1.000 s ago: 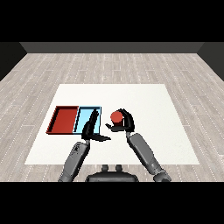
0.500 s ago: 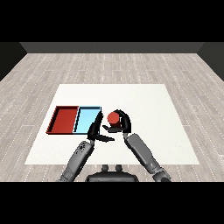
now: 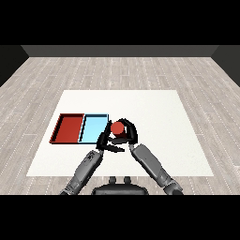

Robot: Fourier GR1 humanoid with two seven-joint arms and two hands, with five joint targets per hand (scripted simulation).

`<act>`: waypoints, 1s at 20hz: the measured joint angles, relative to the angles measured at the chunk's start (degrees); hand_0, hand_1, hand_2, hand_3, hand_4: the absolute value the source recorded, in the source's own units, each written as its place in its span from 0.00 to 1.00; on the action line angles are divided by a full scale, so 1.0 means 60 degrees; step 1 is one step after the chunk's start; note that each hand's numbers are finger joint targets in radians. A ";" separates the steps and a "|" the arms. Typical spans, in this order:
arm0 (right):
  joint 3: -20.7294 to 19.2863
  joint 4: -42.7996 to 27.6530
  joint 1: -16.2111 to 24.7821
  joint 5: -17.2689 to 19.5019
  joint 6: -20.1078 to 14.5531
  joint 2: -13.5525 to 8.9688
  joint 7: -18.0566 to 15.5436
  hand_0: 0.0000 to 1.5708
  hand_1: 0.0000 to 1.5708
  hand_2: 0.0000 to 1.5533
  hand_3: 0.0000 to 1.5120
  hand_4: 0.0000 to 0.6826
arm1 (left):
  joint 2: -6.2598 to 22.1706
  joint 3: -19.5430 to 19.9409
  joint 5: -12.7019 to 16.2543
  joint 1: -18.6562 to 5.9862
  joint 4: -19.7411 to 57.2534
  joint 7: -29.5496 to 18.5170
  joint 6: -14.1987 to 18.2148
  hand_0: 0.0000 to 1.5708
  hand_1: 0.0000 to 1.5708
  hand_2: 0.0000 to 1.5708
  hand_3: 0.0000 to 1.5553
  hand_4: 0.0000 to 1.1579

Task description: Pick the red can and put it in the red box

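Just at three o'clock of the light blue tray (image 3: 93, 129), the right hand (image 3: 127, 134) curls its fingers round the red can (image 3: 117, 128), ready to carry; the left hand (image 3: 106, 143) waits open-fingered; the red tray (image 3: 68, 129) lies at nine o'clock.

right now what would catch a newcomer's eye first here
The red can stands out first, near the middle of the white table, with the right hand curled round it and the left hand close against its left side. Next come the two trays side by side to the left: the red tray farther left, the light blue tray next to the hands.
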 measured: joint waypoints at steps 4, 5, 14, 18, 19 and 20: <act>-0.0031 0.0166 0.0015 -0.0308 0.0179 0.0000 -0.0271 0.95 0.95 0.93 0.91 0.91 | -0.0029 -0.0108 0.0346 -0.0170 0.0304 -0.0200 -0.0079 0.00 0.00 0.00 0.00 0.00; 0.0103 0.0288 -0.0216 -0.0493 0.0021 0.0000 -0.0292 0.94 0.94 0.93 0.91 0.91 | -0.0033 -0.0197 0.0430 -0.0272 0.0387 -0.0255 -0.0003 0.00 0.00 0.00 0.00 0.00; 0.0654 0.0680 -0.0694 -0.1061 -0.0335 -0.0005 -0.0535 0.94 0.94 0.94 0.91 0.93 | -0.0033 -0.0627 0.0710 -0.0685 0.0227 -0.0070 0.0506 0.00 0.00 0.00 0.00 0.05; 0.0909 0.0657 -0.0659 -0.1145 -0.0435 -0.0014 -0.0570 0.93 0.93 0.93 0.90 0.92 | -0.0006 -0.0613 0.0577 -0.0727 0.0249 -0.0078 0.0612 0.00 0.00 0.00 0.00 0.37; 0.1018 0.0820 -0.0823 -0.1334 -0.0557 -0.0015 -0.0695 0.93 0.93 0.93 0.90 0.92 | -0.0010 -0.0597 0.0534 -0.0773 0.0395 -0.0111 0.0735 0.00 0.00 0.00 0.00 0.52; 0.1106 0.0909 -0.0895 -0.1424 -0.0599 -0.0020 -0.0743 0.94 0.94 0.93 0.90 0.92 | -0.0008 -0.0551 0.0482 -0.0767 0.0473 -0.0079 0.0918 0.39 0.39 0.40 0.00 0.52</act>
